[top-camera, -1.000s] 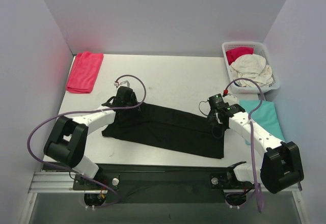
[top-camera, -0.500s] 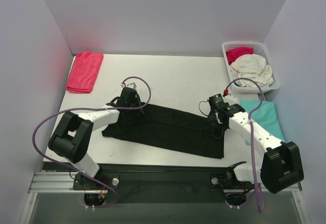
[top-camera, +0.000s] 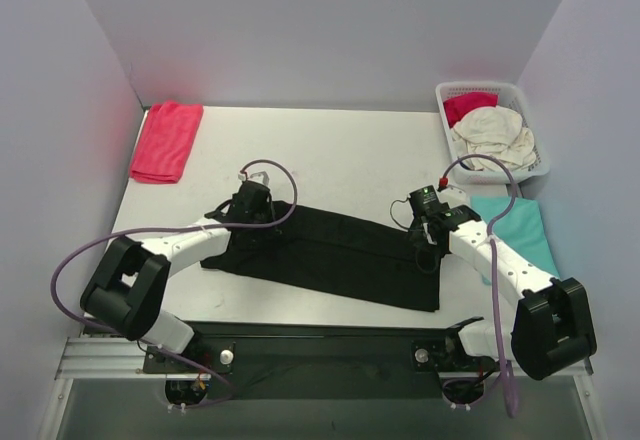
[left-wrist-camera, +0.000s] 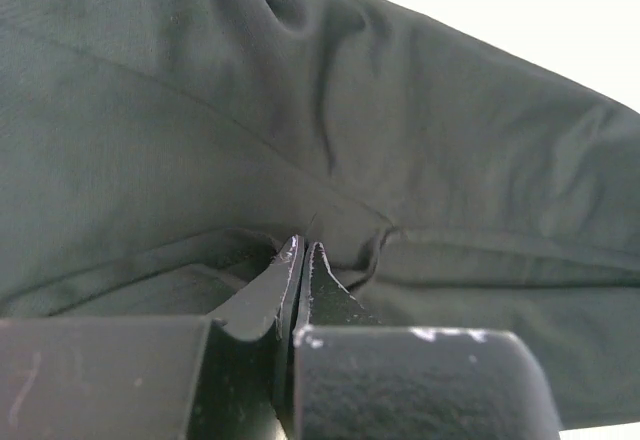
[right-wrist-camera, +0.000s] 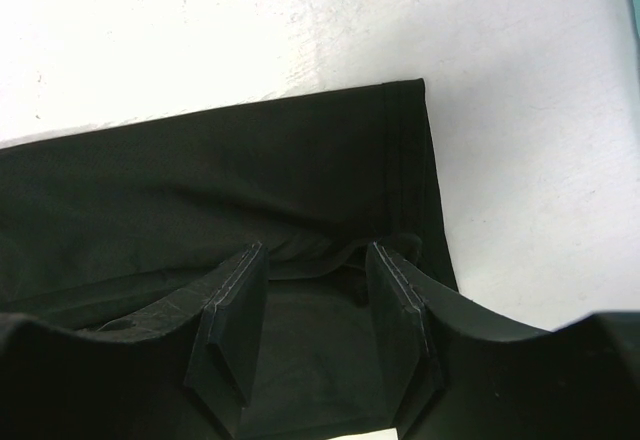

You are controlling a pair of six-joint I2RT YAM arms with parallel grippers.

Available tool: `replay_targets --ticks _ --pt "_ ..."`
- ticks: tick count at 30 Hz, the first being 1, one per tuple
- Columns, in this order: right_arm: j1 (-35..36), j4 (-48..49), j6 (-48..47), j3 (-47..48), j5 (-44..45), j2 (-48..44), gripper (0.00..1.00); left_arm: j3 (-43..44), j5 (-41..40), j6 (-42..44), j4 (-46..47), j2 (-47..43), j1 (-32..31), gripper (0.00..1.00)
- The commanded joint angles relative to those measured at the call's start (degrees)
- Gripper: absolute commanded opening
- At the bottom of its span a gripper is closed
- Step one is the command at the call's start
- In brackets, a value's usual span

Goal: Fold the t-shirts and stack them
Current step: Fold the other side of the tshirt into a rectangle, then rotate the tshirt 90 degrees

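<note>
on white table [top-camera: 350,150], soft black t-shirt [top-camera: 330,250], left tool [left-wrist-camera: 300,256] pinching a puckered fold, right tool [right-wrist-camera: 312,256] parted

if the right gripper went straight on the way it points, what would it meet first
The black t-shirt; a raised fold sits just ahead, between the open fingers of the right gripper, though depth is unclear.

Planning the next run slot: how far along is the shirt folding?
Done: a red shirt lies folded at the far-left corner. In hand: the black t-shirt, spread mid-table; left claw shut on it, right claw open astride its other end. Left: finishing that one, the teal shirt by the right arm, the cream shirt and a second red shirt in the basket. No stack yet.
</note>
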Motion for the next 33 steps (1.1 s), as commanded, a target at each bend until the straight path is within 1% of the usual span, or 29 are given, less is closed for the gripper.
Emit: replay_targets --ticks 1,6,9,10,13,14,17,18,21,26,31,33 --pt "0.2 -2.2 0.9 -0.7 2.3 -0.7 0.44 -0.7 -2.9 -0.1 -2.5 -4.9 -1.9 0.0" --pt "0.2 -2.2 1.0 -1.1 2.4 -0.8 0.44 -3.7 -5.2 -1.7 -5.4 -11.0 -4.7 0.0" --pt "0.2 -2.2 1.1 -1.1 2.5 -0.8 0.44 -7.0 -5.3 -2.6 -5.1 -13.6 -6.3 0.0" --pt "0.3 -2.2 1.1 -1.1 2.5 -0.8 0.44 -8.0 -4.9 -2.9 -5.0 -13.8 -6.5 0.02" --pt "0.4 -2.2 1.0 -1.1 2.6 -0.8 0.44 -12.5 -3.9 -3.9 -4.2 -14.2 -6.8 0.18" --pt "0.4 -2.2 1.0 -1.1 2.6 -0.8 0.44 -13.4 -3.9 -4.2 -4.0 -14.2 -7.0 0.33" --pt "0.4 -2.2 0.9 -1.0 2.5 -0.5 0.43 -16.3 -5.1 -5.0 -3.0 -15.7 -8.1 0.52" --pt "0.5 -2.1 0.9 -1.0 2.4 -0.4 0.43 -16.9 -5.8 -5.1 -2.9 -17.2 -8.4 0.57" --pt "0.5 -2.1 1.0 -0.8 2.5 0.0 0.43 -17.6 -8.4 -5.5 -2.8 -20.3 -9.1 0.65" --pt "1.2 -2.0 0.9 -0.2 2.1 0.6 0.43 -14.3 -14.7 -5.6 -4.8 -24.6 -9.2 0.65" --pt "2.0 -1.6 0.1 1.1 1.3 2.3 0.43 -10.5 -19.2 -5.5 -7.5 -24.9 -9.2 0.66" --pt "2.5 -1.5 -0.3 1.6 1.1 3.7 0.43 -8.3 -20.9 -6.3 -10.3 -23.1 -9.2 0.66"
